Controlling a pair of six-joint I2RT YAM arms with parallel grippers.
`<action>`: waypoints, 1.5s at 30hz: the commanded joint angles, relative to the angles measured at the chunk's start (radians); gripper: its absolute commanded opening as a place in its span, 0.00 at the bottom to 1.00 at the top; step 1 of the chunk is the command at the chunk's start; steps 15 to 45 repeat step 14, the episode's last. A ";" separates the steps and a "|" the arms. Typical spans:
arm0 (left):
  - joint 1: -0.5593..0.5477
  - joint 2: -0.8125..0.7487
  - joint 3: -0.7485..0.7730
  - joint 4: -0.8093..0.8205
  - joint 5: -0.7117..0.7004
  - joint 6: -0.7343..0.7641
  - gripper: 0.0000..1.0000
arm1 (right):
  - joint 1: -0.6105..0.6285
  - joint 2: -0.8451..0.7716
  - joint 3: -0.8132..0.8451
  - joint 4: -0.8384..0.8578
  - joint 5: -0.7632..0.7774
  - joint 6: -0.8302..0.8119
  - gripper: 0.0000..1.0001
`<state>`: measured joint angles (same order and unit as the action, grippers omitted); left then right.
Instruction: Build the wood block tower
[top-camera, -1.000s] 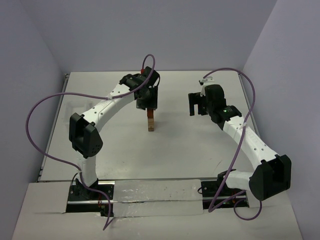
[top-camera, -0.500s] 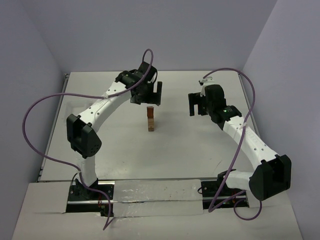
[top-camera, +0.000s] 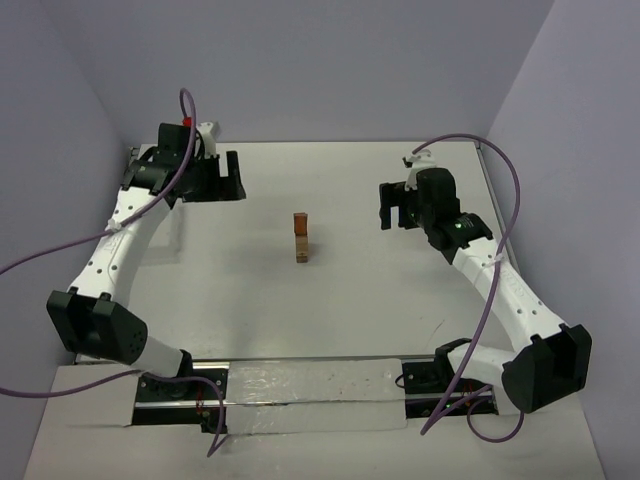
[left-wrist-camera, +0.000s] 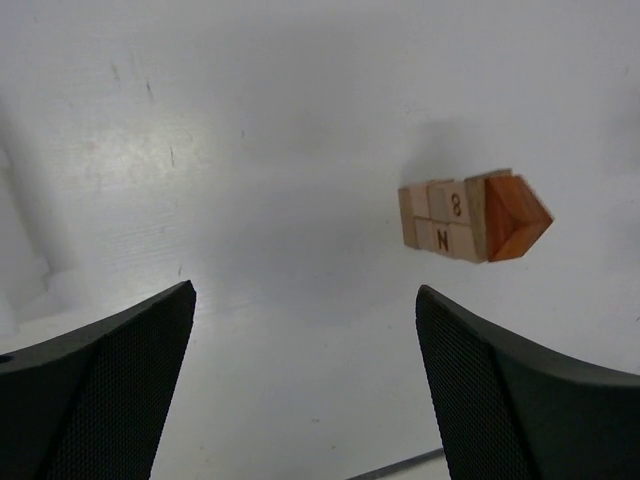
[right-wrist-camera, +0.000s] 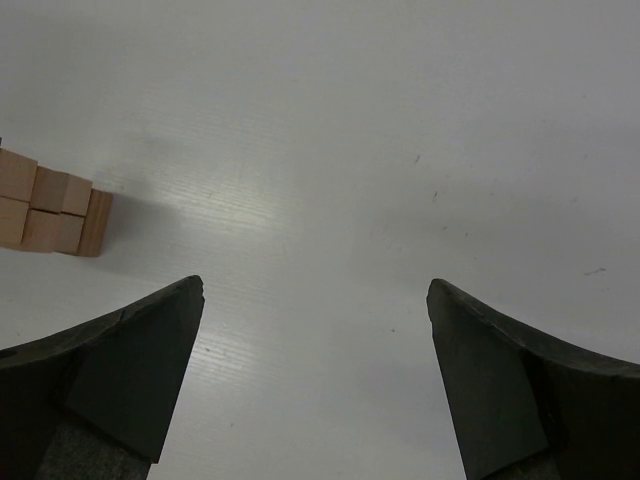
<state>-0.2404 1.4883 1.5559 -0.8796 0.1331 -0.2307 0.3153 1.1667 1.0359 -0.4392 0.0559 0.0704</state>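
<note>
The tower (top-camera: 301, 238), a slim column of tan and brown wood blocks with a reddish-brown block on top, stands alone at the table's middle. It also shows in the left wrist view (left-wrist-camera: 470, 216) and, cut off at the left edge, in the right wrist view (right-wrist-camera: 50, 203). My left gripper (top-camera: 230, 177) is open and empty at the far left of the table, well away from the tower. My right gripper (top-camera: 394, 205) is open and empty to the right of the tower, apart from it.
The white table (top-camera: 330, 300) is walled by lavender panels on the left, back and right. Purple cables loop off both arms. A clear strip lies along the near edge between the arm bases.
My left gripper has let go of the tower's top block, risen and swung far left toward the back left corner. The tower stands unchanged. The right arm has barely moved.
</note>
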 joint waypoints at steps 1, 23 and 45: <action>0.013 -0.130 -0.188 0.150 -0.055 0.100 0.95 | -0.008 -0.029 0.006 0.052 0.012 0.023 1.00; 0.015 -0.394 -0.489 0.327 -0.078 0.076 0.99 | -0.007 -0.072 -0.061 0.109 0.045 0.072 1.00; 0.015 -0.394 -0.489 0.327 -0.078 0.076 0.99 | -0.007 -0.072 -0.061 0.109 0.045 0.072 1.00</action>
